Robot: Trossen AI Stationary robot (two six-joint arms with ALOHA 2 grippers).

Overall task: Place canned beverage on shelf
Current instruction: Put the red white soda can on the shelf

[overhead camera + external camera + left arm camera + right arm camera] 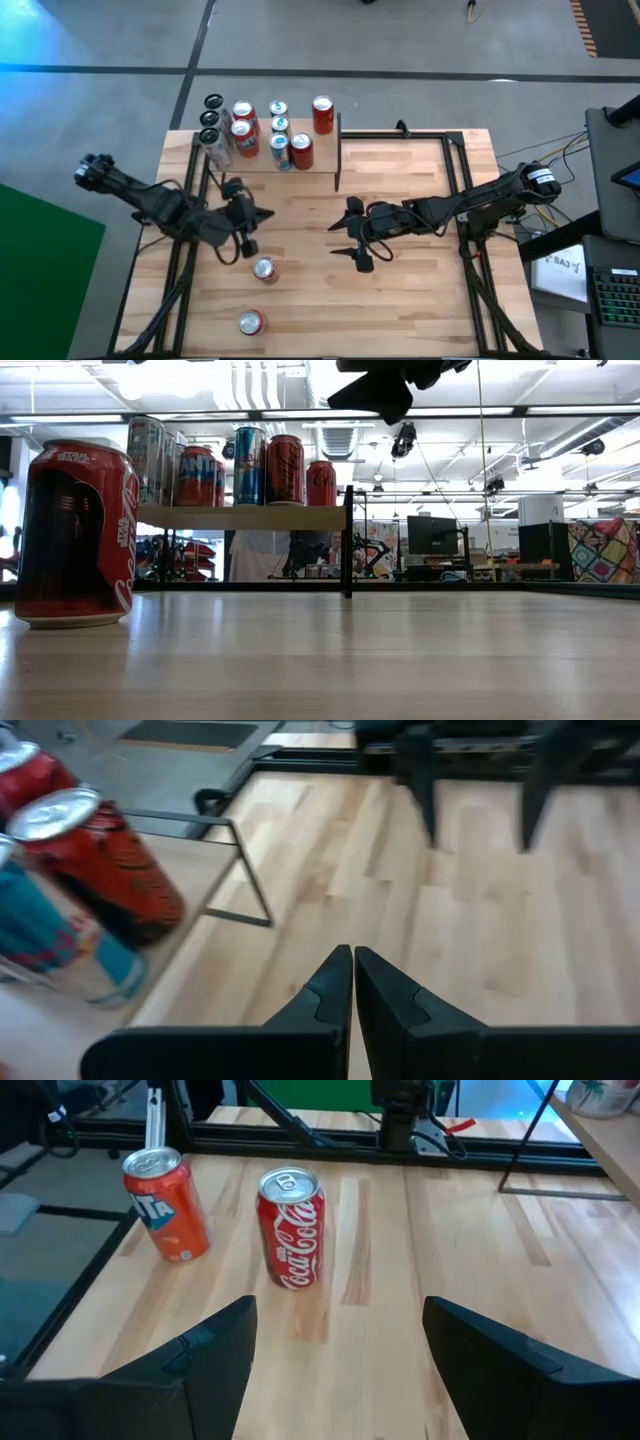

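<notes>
A red cola can (263, 268) and an orange soda can (250, 322) stand upright on the table near its front left; both also show in the right wrist view, cola (290, 1228) and orange (165, 1205). The shelf (320, 178), a small raised wooden board at the far left, carries several upright cans (272, 130); it also shows in the low view (250, 517). My left gripper (265, 215) is shut and empty, above the table just in front of the shelf. My right gripper (340, 238) is open and empty at the table's middle, pointing left toward the two cans.
A black metal frame (455, 160) runs round the table's far and right sides. A red cola can (75, 530) stands close at the left of the low view. Bare tabletop (420, 300) lies at the near right.
</notes>
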